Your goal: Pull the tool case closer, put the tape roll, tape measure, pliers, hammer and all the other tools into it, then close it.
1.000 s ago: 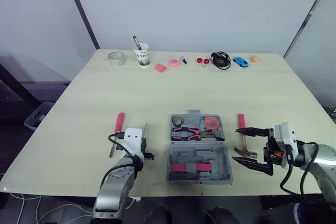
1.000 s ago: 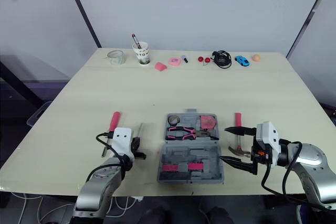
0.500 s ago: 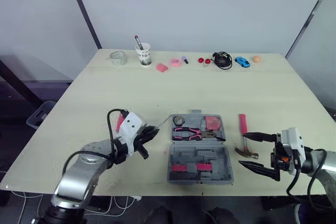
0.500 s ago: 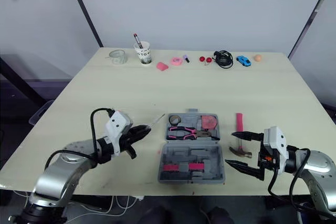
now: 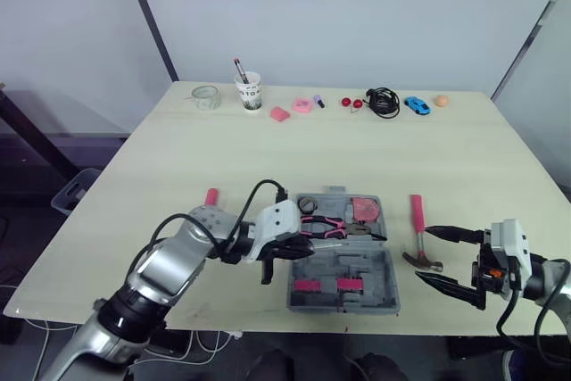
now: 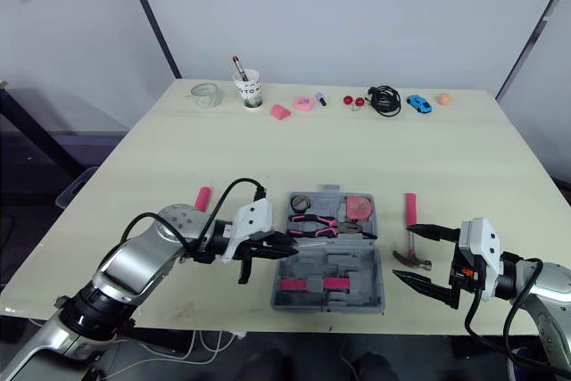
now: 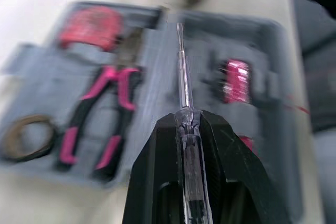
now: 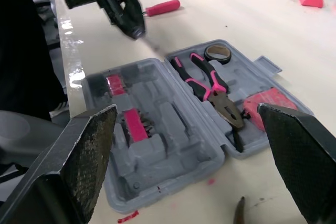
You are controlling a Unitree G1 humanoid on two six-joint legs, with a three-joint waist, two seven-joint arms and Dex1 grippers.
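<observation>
While left fingers point(image 7: 209, 132) clamp the clear-handled screwdriver point(image 7: 181, 72) over the open tool case point(image 5: 370, 265) at 6 o'clock on the table point(image 5: 178, 149), right fingers point(image 5: 451, 235) gape wide at the case's 3 o'clock, beside the hammer point(image 5: 416, 211).

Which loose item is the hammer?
Find the open grey tool case at the front of the table. The hammer lies flat just beyond its right side. Unlike the pliers inside, it has one straight pink handle and a dark claw head.
</observation>
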